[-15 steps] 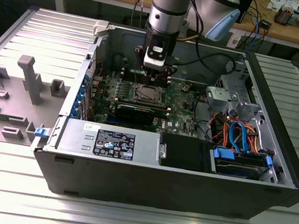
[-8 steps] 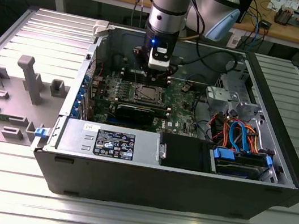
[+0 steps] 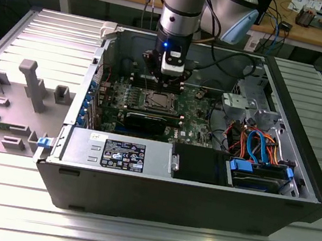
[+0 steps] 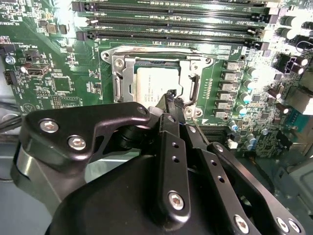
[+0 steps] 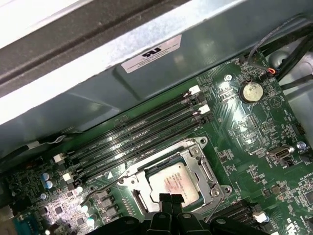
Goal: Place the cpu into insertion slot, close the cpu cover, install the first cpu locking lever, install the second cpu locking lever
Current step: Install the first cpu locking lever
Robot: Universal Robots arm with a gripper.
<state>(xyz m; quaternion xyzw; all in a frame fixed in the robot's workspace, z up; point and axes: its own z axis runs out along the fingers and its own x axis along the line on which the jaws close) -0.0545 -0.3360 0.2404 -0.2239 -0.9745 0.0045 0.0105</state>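
Observation:
The cpu lies flat in the insertion slot on the green board, its silvery top showing. The cpu cover lies down around it as a metal frame with the chip in its window. A thin wire lever runs out from one corner of the socket. My gripper is shut with nothing between its fingers. Its tips hang just above the cover's edge beside the chip. In the exterior view the gripper stands straight over the socket inside the open case.
Long black memory slots run along one side of the socket. A coin battery sits further off on the board. The power supply and a drive cage with coloured cables fill the case's front. Grey fixtures stand at the exterior view's left.

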